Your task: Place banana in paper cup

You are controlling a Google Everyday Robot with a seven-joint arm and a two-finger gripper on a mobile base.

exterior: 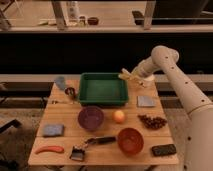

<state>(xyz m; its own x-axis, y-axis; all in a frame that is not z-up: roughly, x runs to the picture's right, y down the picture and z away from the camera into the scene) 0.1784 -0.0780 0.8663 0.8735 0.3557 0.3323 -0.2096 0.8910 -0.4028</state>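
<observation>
Pincer (pixel 134 76) shut, above far right corner of green tray (pixel 100 91); paper cup (pixel 145 83) just beside.

On the pale wood table (pixel 65 116) sit a green tray (pixel 102 100), a purple bowl (pixel 91 118) and, nearer, an orange-red bowl (pixel 130 140). Pale yellow fingers show at the cream-white gripper (pixel 134 77), far right by the tray's corner. The near-left pepper (pixel 49 149) is orange-red; the far-left cup (pixel 60 82) pale blue-grey.

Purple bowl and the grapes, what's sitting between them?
A round orange fruit, in the camera view. The gripper is by the green tray's far right corner.
</observation>
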